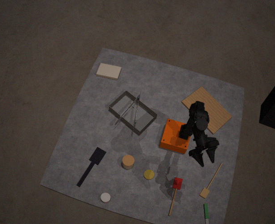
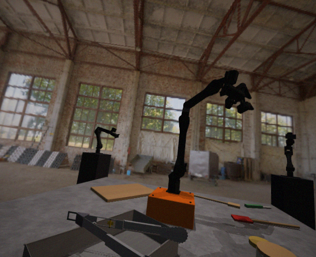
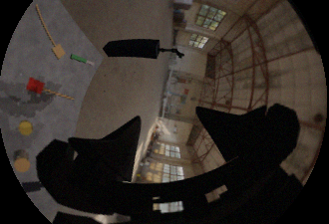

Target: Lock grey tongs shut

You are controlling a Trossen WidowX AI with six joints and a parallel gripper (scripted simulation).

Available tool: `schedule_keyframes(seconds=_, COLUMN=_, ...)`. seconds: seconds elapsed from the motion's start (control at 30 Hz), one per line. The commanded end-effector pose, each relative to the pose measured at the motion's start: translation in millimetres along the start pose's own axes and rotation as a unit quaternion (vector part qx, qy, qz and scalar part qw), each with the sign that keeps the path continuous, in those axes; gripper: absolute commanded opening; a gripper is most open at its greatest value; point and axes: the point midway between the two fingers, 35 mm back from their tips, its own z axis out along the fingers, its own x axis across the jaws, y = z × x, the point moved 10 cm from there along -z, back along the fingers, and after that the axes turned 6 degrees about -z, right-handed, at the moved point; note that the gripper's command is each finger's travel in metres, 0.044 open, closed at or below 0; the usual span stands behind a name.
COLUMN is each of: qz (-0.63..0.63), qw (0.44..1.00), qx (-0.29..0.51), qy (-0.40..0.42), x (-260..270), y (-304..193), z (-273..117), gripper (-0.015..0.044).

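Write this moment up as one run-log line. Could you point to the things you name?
claw (image 1: 208, 164) (image 2: 249, 102) (image 3: 168, 113): open, nothing held | open grey metal tongs (image 1: 135, 113) (image 2: 141, 226): across grey roasting tin (image 1: 147, 126) (image 2: 56, 240) | pale brown wooden board (image 1: 219, 115) (image 2: 122, 190): no tongs on it

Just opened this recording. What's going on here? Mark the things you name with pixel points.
Nothing is being handled: the black arm's gripper (image 1: 208, 163) (image 2: 248, 102) (image 3: 168, 113) is open and raised above the table, away from the grey tongs (image 1: 135, 113) (image 2: 141, 226). The tongs lie spread open across the roasting tin (image 1: 148, 125) (image 2: 56, 243), so locking them is still to do. The wooden board (image 1: 217, 112) (image 2: 121, 191), where they should end up, lies on the other side of the orange base block (image 1: 172, 146) (image 2: 169, 211).
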Motion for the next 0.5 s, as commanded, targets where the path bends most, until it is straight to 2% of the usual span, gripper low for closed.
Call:
schedule_keyframes(seconds=0.0, qz=0.000, qw=1.000, qx=0.000, qy=0.000, x=0.0, y=0.0, z=0.0, gripper=0.0426)
schedule_keyframes(seconds=0.03, qz=0.006, qw=1.000, qx=0.002, qy=0.003, x=1.5, y=-1.4, z=0.3, gripper=0.0440)
schedule_keyframes(seconds=0.3, qz=0.064, qw=0.997, qx=0.042, qy=0.031, x=22.2, y=-20.0, z=1.5, gripper=0.0440)
schedule_keyframes(seconds=0.47, qz=0.182, qw=0.976, qx=0.097, qy=0.075, x=53.9, y=-46.5, z=-1.9, gripper=0.0440)
